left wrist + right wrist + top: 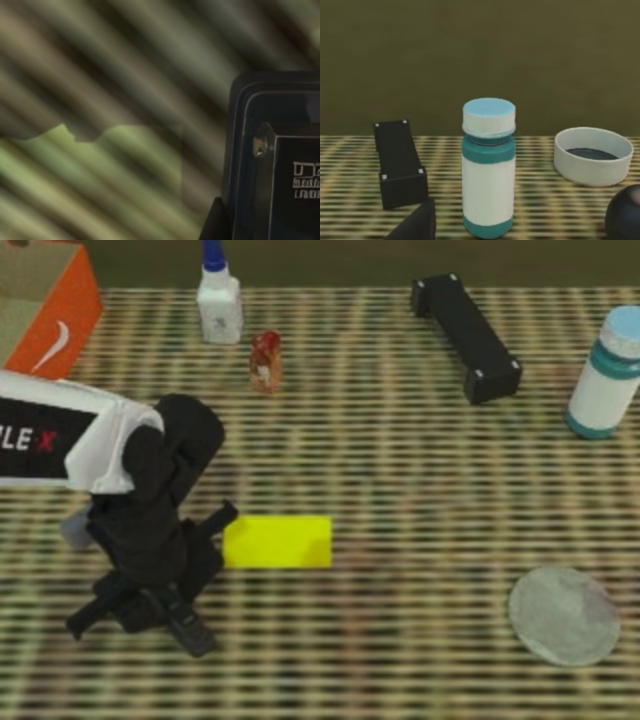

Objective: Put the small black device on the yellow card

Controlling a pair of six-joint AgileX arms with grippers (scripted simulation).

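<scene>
The small black device (190, 628) pokes out from under my left gripper (150, 590) near the table's front left. In the left wrist view the device (275, 165) fills one side, and a dark fingertip (216, 225) lies against its edge; the other finger is hidden. The gripper is shut on the device. The yellow card (277, 542) lies flat just to the right of the left gripper and a little farther back, with nothing on it. My right gripper (525, 222) is out of the top view and stands open, facing a white and teal bottle.
A long black bar (465, 337) and the white and teal bottle (605, 375) stand at the back right. A grey disc (563, 617) lies front right. A glue bottle (218, 300), a small red item (266, 360) and an orange box (50, 310) sit at the back left. A white bowl (592, 155) shows beside the bottle.
</scene>
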